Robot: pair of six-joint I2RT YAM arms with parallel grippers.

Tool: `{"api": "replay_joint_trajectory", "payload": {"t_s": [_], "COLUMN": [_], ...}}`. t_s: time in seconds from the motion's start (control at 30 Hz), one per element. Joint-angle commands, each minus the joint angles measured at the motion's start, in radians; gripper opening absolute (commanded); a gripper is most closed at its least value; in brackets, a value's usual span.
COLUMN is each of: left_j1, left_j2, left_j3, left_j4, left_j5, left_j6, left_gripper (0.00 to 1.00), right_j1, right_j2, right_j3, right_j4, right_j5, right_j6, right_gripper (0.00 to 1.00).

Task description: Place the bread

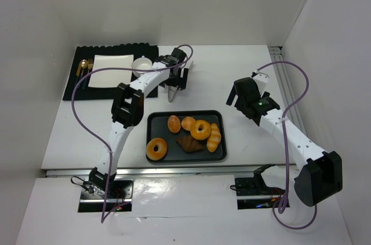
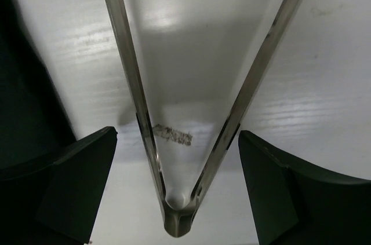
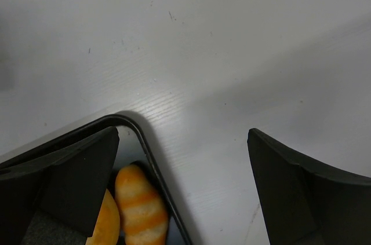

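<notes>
My L gripper [image 2: 177,135] is spread as wide as it goes, one finger either side of the tongs [image 2: 131,83]. There's a gap to each arm, so no pinch yet. The tongs are sprung open too, hinge end toward the wrist. They lie on the table [image 1: 255,141]. In the top view this is just past the tray's [image 1: 185,113] far edge, btwn the tray and the mat [image 1: 75,91].

I'd say the straddle is deliberate: close the fingers on both arms and the tongs become my pincer, which suits smooth round bread better than bare fingers.

The buns [image 1: 174,124] are untouched, side by side along the tray's far edge. The right one sits against a donut [image 1: 201,130].

The R gripper [image 3: 182,135] is also spread, nothing btwn its fingers. It hovers over bare table off the tray's far right corner, near the roll [image 3: 141,204]. Prob. parked clear, or ready to steady the tray.

The plate [image 1: 110,71] on the mat is bare, so likely where the buns go.
</notes>
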Motion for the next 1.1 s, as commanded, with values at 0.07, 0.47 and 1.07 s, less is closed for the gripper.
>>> {"api": "replay_joint_trajectory", "payload": {"t_s": [0.07,0.47,1.07], "left_j1": [0.011,0.040,0.030], "left_j2": [0.055,0.087,-0.659], "left_j3": [0.101,0.170,-0.277], "left_j4": [0.042,0.061,0.103], "left_j5": [-0.022,0.066,0.272], "left_j6": [0.040,0.071,0.040], "left_gripper": [0.99,0.70,0.25], "right_j1": [0.007,0.007,0.007], "right_j2": [-0.019,-0.019,-0.088], "right_j3": [-0.009,-0.009,0.010], "right_j4": [0.063,0.063,0.073], "right_j5": [0.002,0.011,0.010], "right_j6": [-0.005,0.004,-0.015], "right_gripper": [0.99,0.99,0.99]}}
